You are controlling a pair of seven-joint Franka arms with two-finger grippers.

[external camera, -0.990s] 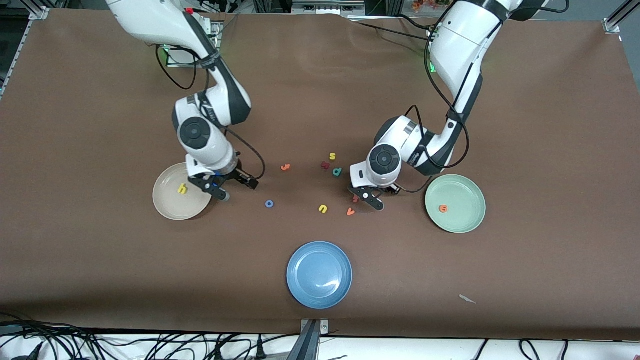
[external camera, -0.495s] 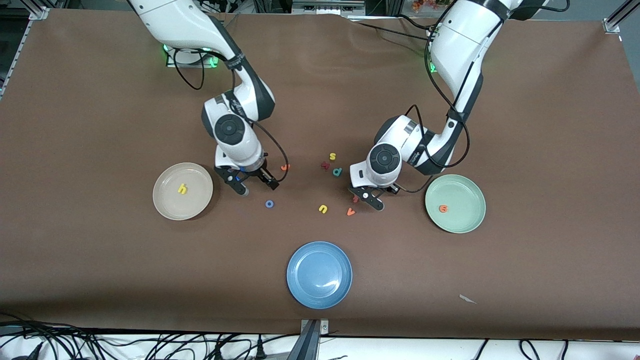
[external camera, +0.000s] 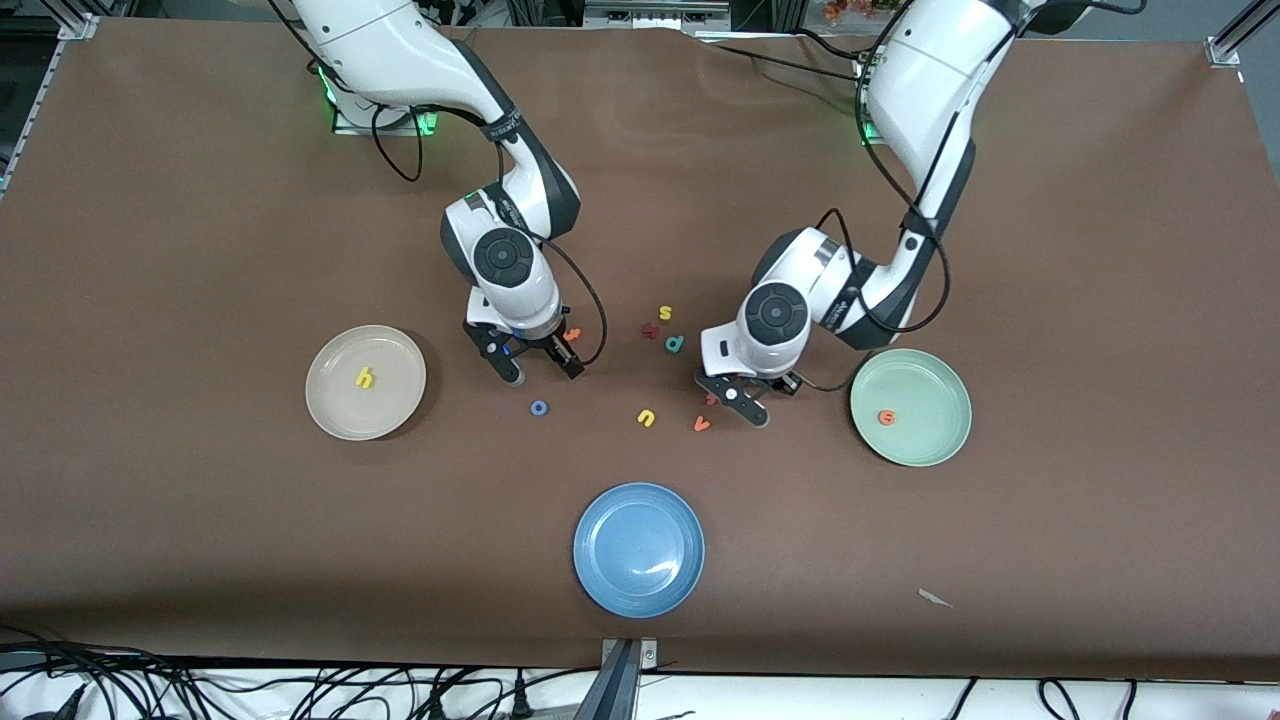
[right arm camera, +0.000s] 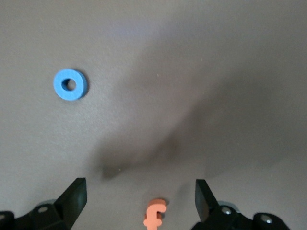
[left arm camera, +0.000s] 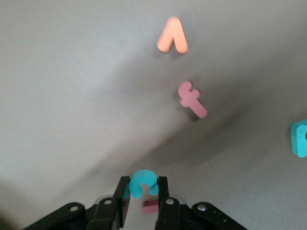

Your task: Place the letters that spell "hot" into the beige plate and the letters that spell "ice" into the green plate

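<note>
Clock directions are read on the front view, with 12 toward the robot bases. The right tool [external camera: 542, 372] is low over the desk [external camera: 200, 200] at about 3 o'clock of the beige plate [external camera: 392, 402], with its jaws wide apart and nothing gripped. The orange t [right arm camera: 154, 215] lies flat on the desk in the gap between its fingers and touches neither. The blue o [external camera: 539, 407] lies on the desk at roughly 6 o'clock of that tool, clear of it. The yellow h [external camera: 365, 378] is in the beige plate, near its middle. The left tool [external camera: 738, 400] is down at the desk at 9 o'clock of the green plate [external camera: 932, 388], with its fingers [left arm camera: 163, 201] nearly together and clamped on the teal c [left arm camera: 142, 184]. The left wrist view shows the c pinched upright between the pads; in the front view the tool hides it. A dark red piece [left arm camera: 150, 207] shows just under the c between the fingers, and I can't tell if that's the i. The orange e [external camera: 886, 417] is in the green plate, off centre toward its 9 o'clock rim. Loose letters sit on the desk between the two tools. A dark red cross-shaped letter [external camera: 711, 398] is just beside the left tool, and the orange v [external camera: 702, 424] is at 6 o'clock of it. The yellow u [external camera: 646, 417] is at 9 o'clock of the v. The teal p [external camera: 675, 344], the yellow s [external camera: 665, 313] and another dark red letter [external camera: 651, 330] are clustered at 12 o'clock of the u. The blue plate [external camera: 610, 520] is at 6 o'clock of the u, well apart from it, with nothing in it.
</note>
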